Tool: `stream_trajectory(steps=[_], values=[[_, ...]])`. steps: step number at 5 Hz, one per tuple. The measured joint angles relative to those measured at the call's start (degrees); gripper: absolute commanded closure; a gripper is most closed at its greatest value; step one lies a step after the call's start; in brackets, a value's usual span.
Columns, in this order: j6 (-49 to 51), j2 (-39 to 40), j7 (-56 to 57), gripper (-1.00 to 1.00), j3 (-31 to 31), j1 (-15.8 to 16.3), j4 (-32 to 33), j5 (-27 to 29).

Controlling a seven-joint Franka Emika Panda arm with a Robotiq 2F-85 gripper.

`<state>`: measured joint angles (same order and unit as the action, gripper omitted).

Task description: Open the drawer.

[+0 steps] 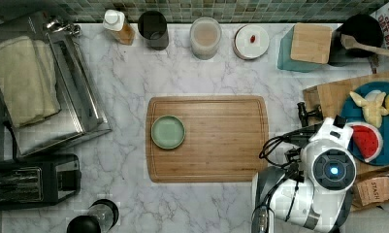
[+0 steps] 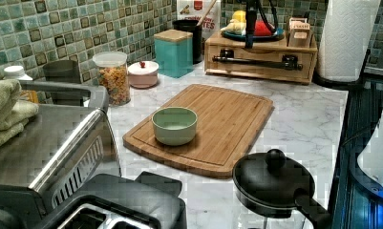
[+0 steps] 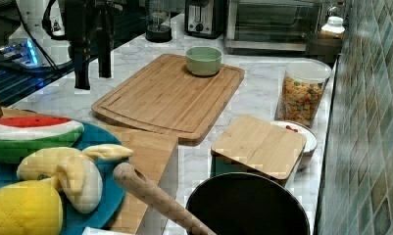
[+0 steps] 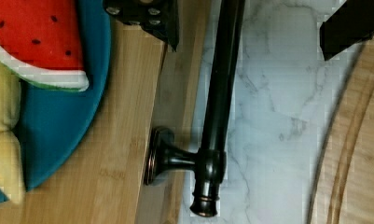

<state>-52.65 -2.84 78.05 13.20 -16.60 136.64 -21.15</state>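
I see the drawer at the far end of the marble counter in the left view, set in a low light-wood box and fully shut, its front flush with the box. Its long black bar handle runs across the front on round mounts; in the wrist view the bar stands just off the wood face, over bare marble.

My gripper hangs directly above that handle. Its jaws stand wide apart, one finger over the box top, the other over the marble on the far side of the bar, so the handle lies between them. They hold nothing and do not touch the bar.

On top of the box sits a blue plate with a toy watermelon slice and yellow toy fruit. A box of tea stands beside the plate.

In front of the drawer lies a bamboo cutting board, near but apart from it, carrying a pale green bowl toward the top view's left. Along the tiled wall stand a teal canister with a wooden lid, a small pink lidded dish and a jar of pasta. A toaster oven with folded towels on it sits at the top view's left.
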Motion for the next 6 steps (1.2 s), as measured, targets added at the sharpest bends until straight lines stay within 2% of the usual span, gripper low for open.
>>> stream_trajectory(steps=[2, 3, 5, 6], values=[[-5.2, 5.2, -0.3, -1.00, 0.5, 0.3, 0.0, 0.4], [-6.8, 7.9, -0.3, -1.00, 0.5, 0.4, 0.7, 2.5], [-16.7, 12.6, -11.0, -1.00, 2.4, 0.3, 1.8, 2.5], [-18.7, 14.9, -11.0, -1.00, 2.7, -0.2, 1.8, 2.5]])
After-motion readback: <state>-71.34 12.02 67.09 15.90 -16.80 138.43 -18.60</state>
